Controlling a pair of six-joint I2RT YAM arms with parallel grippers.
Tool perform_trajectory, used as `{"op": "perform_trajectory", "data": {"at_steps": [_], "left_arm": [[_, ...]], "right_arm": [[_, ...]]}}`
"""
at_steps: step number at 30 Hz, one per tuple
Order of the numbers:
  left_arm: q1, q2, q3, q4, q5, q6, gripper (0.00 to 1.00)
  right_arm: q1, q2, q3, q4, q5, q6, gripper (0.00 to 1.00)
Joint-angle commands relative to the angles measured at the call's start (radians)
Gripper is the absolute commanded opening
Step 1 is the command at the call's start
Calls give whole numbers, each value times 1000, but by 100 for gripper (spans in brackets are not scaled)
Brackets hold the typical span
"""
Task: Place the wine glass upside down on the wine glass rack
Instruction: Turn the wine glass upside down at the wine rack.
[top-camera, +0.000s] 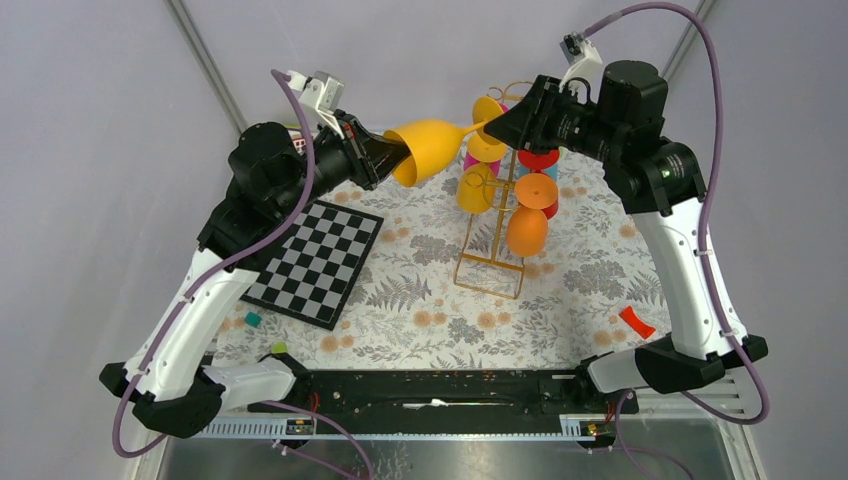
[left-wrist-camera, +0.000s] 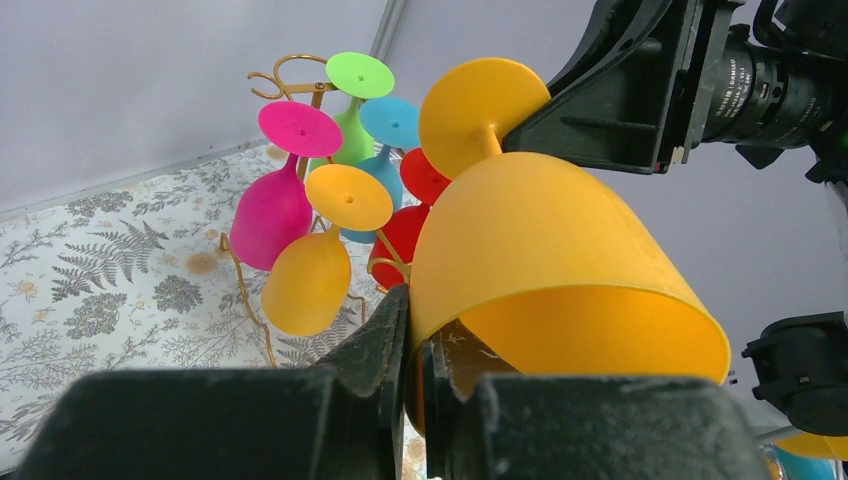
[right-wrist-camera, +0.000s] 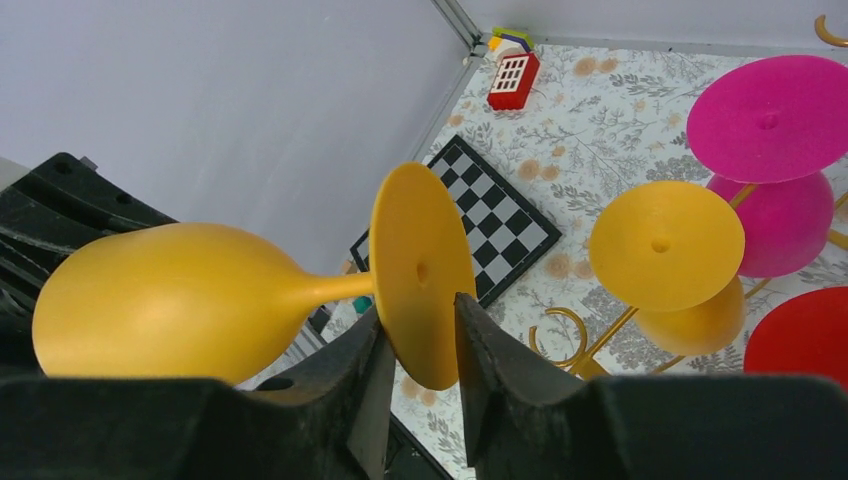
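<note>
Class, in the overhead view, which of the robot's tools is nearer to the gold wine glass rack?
Right. The right tool sits by the top of the rack, at the foot of the yellow glass; the left tool grips that glass's rim, farther left.

A floral cloth (top-camera: 420, 300) covers the worktop; a black-and-white chessboard (top-camera: 315, 262) lies askew on its left half; a teal cube (top-camera: 254, 319) sits by the board's near-left side, a green cube (top-camera: 278, 348) nearer the front edge; a red strip (top-camera: 636, 322) lies near the right edge; a red windowed toy block (right-wrist-camera: 514, 80) stands at the far-left corner
</note>
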Motion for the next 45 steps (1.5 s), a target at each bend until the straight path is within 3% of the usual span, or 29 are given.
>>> {"op": "perform_trajectory", "data": {"at_steps": [1,6,8,15,20,23,32,45], "left_arm": [[-1,-1,-6,85,35,-19,0],[-1,7,-8,91,31,-22,0],[-1,9,-11,96,27,-22,6],[0,4,-17,96,-17,-2,37],[7,-2,-25,103,-28,17,66],[9,-2,-29,110,-27,21,76],[24,-19,-57,121,-35,22,83],[71,-187,-243,143,-221,49,91]], "right_arm": [[11,25,66,-53,-14,-64,28],[11,32,70,-67,-17,-80,6],[11,34,72,-69,-14,-86,0],[11,30,71,-67,16,-116,0],[10,10,47,-50,70,-121,0],[9,-25,-12,24,91,-95,0],[9,-120,-175,180,189,-80,0],[9,-163,-211,259,283,-287,0]]}}
